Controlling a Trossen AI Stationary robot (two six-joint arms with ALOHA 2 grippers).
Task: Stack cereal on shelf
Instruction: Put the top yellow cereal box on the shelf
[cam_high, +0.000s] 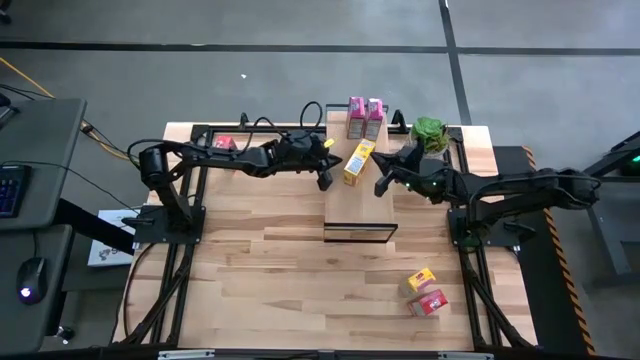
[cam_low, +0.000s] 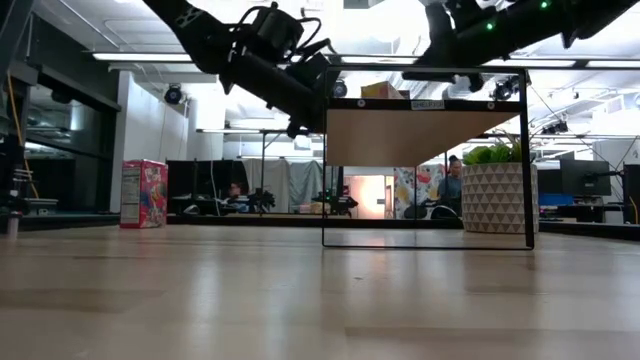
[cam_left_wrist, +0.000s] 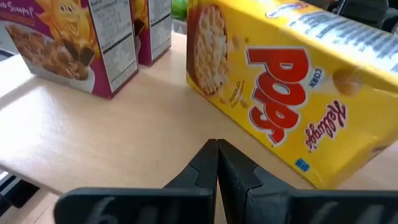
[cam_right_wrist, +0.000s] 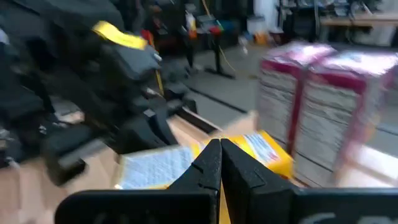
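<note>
From above, the shelf (cam_high: 360, 170) runs from the far edge of the table (cam_high: 260, 260) toward its middle. Two pink cereal boxes (cam_high: 365, 117) stand side by side at the shelf's far end, and a yellow cereal box (cam_high: 358, 163) lies on the board just nearer than they are. The left end effector (cam_high: 324, 182) hangs just left of the yellow box, its fingers together and holding nothing. The right end effector (cam_high: 381, 187) sits just right of that box, also pressed together and empty. A potted plant (cam_high: 431, 133) stands at the far right of the table, beside the shelf. A red box (cam_high: 224, 143) lies at the far left, under the left arm, and another yellow box (cam_high: 420, 281) with a second red box (cam_high: 428, 302) lies near the right front corner.

From table height, the shelf board (cam_low: 420, 135) stands raised on its dark frame (cam_low: 524, 170) — both arms reach in over it from above. A box (cam_low: 143, 194) stands upright on the table to the left, and the plant's patterned pot (cam_low: 498, 197) shows on the right.

The left wrist camera shows its closed fingers (cam_left_wrist: 205, 168) just short of the yellow box (cam_left_wrist: 292, 93), with the pink boxes (cam_left_wrist: 81, 37) farther on.

The right wrist camera — blurred — shows closed fingers (cam_right_wrist: 208, 165) over the yellow box (cam_right_wrist: 261, 152), with the pink boxes (cam_right_wrist: 323, 106) beyond.
</note>
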